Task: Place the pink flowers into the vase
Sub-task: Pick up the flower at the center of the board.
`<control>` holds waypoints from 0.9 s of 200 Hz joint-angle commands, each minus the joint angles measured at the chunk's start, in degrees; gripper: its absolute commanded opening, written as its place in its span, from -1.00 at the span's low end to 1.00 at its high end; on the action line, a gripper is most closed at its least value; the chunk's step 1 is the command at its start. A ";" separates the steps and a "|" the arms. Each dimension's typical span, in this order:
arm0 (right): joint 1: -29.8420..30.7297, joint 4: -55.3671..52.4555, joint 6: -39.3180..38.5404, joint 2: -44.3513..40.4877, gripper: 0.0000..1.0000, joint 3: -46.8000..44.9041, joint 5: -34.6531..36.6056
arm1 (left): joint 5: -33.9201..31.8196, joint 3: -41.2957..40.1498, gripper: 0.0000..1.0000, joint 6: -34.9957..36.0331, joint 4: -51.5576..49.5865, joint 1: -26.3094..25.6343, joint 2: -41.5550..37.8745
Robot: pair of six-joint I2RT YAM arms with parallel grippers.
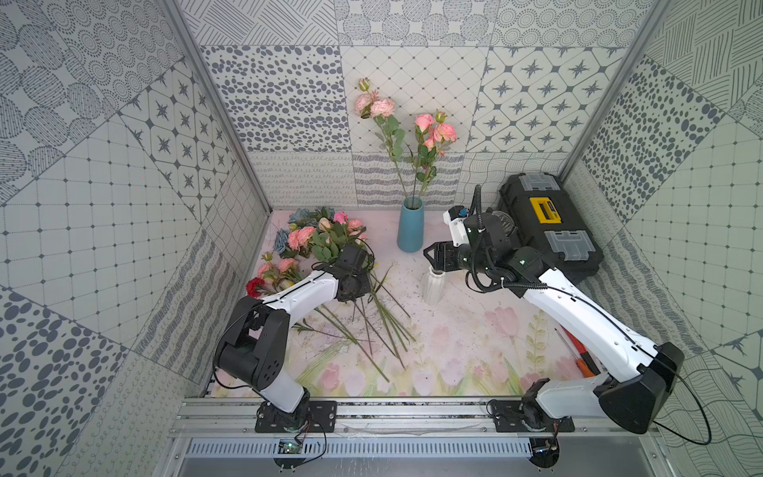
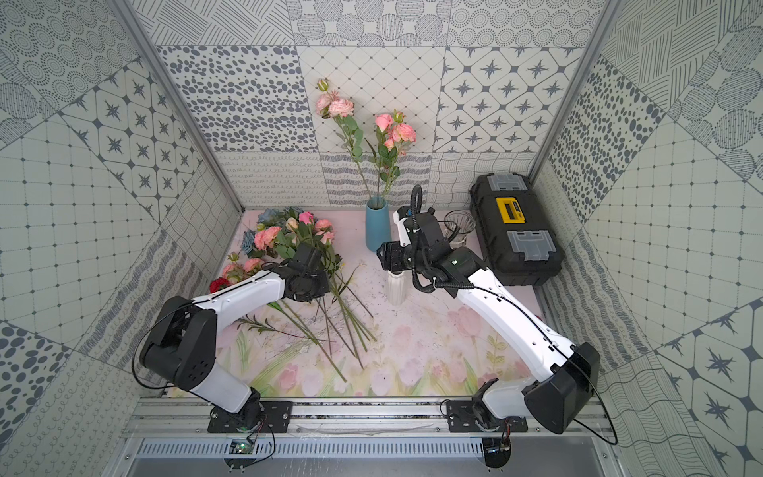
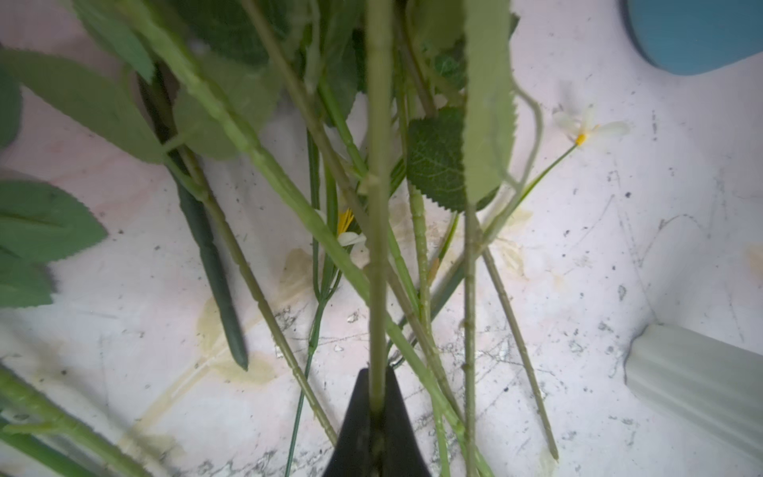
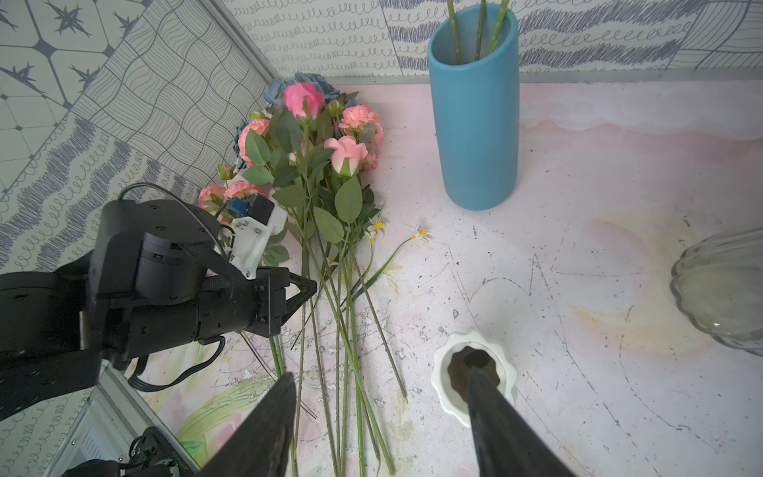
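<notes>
stems sit closest to us: the loose pile lies on the table (image 1: 475, 330) with its cut ends fanned toward the front, so there's bare stalk free to grab. left gripper (image 3: 377, 384) is pinched tight on one green stem (image 3: 377, 206), low on the bare part, probably so no bloom gets crushed. we reckon it leads up to a pink rose but can't trace it for sure.

right gripper (image 4: 380, 384) hangs with jaws apart and empty over the white ribbed vase (image 1: 431, 287). to us it looks parked out of the way.

further back, the pink flowers (image 1: 303, 237) left on the table are heaped in with blue-grey flowers (image 1: 282, 239) and one red bloom (image 1: 255, 285). it's too tangled for us to count.

behind that, the blue vase (image 1: 410, 229) already holds three stems with pink heads standing tall. we count three vases with the glass vase (image 2: 458, 225), two arms and one toolbox (image 1: 545, 227).
</notes>
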 commanded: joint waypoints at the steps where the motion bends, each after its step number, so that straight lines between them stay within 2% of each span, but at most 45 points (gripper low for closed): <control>1: -0.21 2.15 1.06 -0.81 0.32 -0.10 -0.36 | -7.98 3.80 -1.00 0.41 -8.18 -1.97 -4.92; 34: -0.21 2.15 0.86 -0.58 0.32 0.21 -0.30 | -12.96 6.42 -1.00 -2.11 -14.56 -2.73 -11.37; 55: -0.19 2.17 0.45 -0.43 0.32 0.17 -0.23 | -17.94 6.68 -1.00 -6.40 -18.66 -2.72 -16.14; 84: -0.57 1.99 -0.33 0.22 0.32 0.42 -0.40 | -24.64 4.80 -1.00 -17.56 -25.38 -2.54 -22.58; 98: -0.80 2.06 -0.37 0.41 0.32 0.43 -0.71 | -25.89 2.82 -1.00 -22.73 -27.73 -1.76 -25.35; 125: -1.60 2.32 -0.36 0.60 0.32 0.26 -1.94 | -22.80 -2.39 -1.00 -33.03 -30.13 2.19 -28.99; 147: -2.24 2.41 -0.37 0.56 0.32 -0.16 -2.43 | -17.91 -8.63 -1.00 -38.42 -27.80 6.45 -31.02; 180: -3.12 2.41 -0.39 0.44 0.32 -0.43 -3.49 | -16.23 -13.72 -1.00 -41.52 -25.03 8.63 -31.43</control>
